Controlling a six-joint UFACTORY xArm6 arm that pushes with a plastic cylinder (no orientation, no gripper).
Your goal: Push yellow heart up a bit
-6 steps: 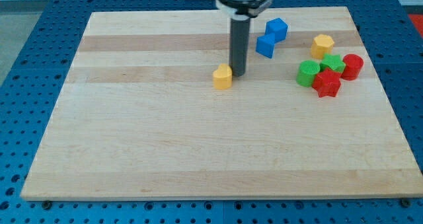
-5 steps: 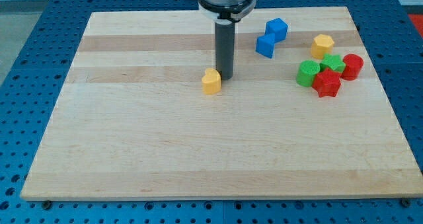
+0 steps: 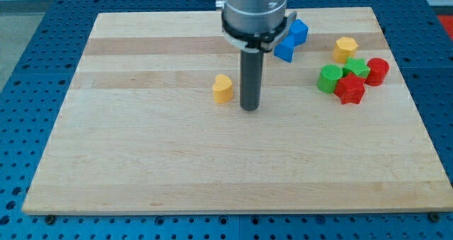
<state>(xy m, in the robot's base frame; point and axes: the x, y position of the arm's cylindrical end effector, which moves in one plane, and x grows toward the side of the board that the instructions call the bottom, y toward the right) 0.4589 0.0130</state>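
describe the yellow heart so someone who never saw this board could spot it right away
On the wooden board, look near the middle, just to the view's left of my tip. The yellow heart stands alone there, apart from it; the other yellow block sits far right by the cluster.

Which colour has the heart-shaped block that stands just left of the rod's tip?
Yellow. The camera view, the only one, shows the yellow heart just left of my tip, apart from it.
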